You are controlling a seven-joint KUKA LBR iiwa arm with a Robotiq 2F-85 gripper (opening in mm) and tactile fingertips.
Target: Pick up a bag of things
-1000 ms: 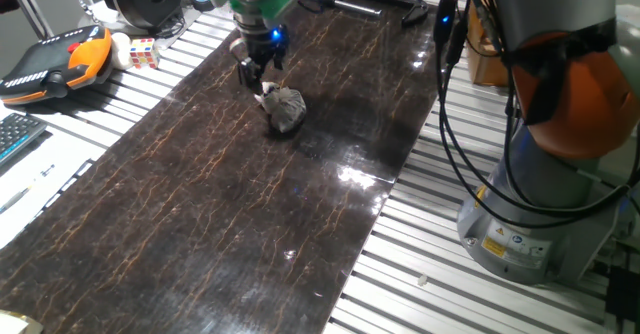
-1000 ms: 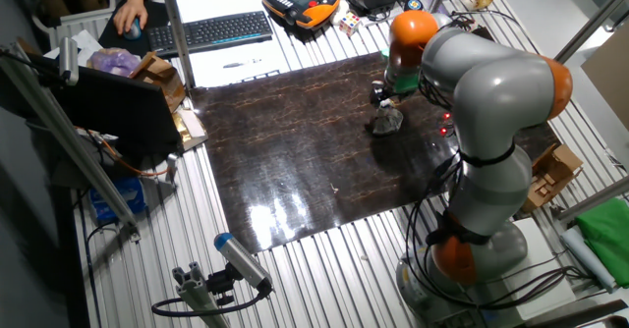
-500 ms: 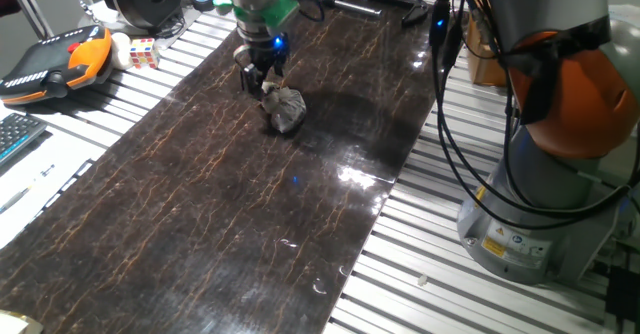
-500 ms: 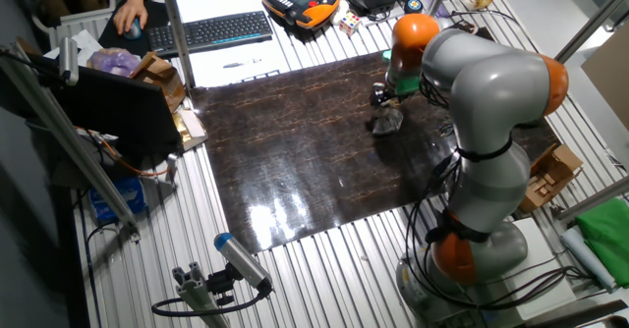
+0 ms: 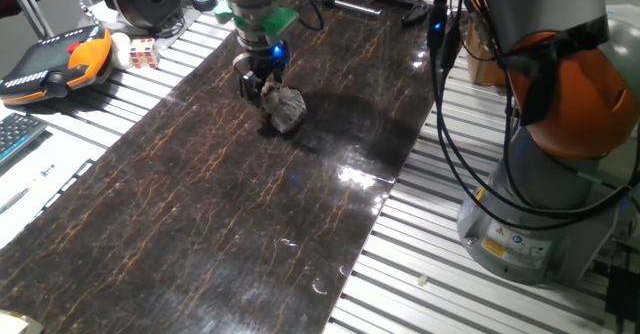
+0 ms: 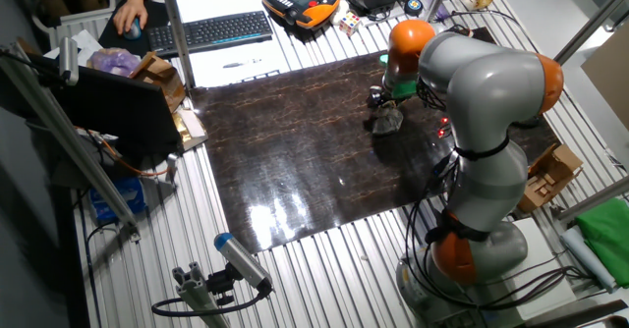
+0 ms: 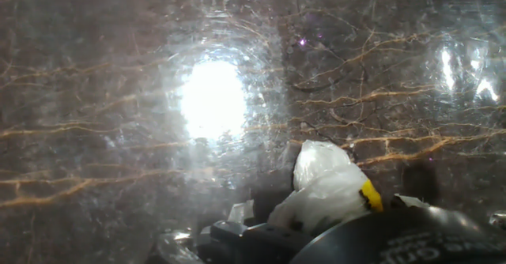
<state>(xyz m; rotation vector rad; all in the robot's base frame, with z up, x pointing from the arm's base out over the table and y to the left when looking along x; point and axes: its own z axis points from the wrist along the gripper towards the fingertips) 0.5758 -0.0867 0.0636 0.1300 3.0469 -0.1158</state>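
Spanning the slatted table, the dark marble-patterned mat (image 5: pixel 200 194) gives a flat base for the bag of things (image 5: pixel 285 109), lying near its far end. Pressed against it, the gripper (image 5: pixel 260 82) seems positioned to pinch; whether clenched, I cannot tell.
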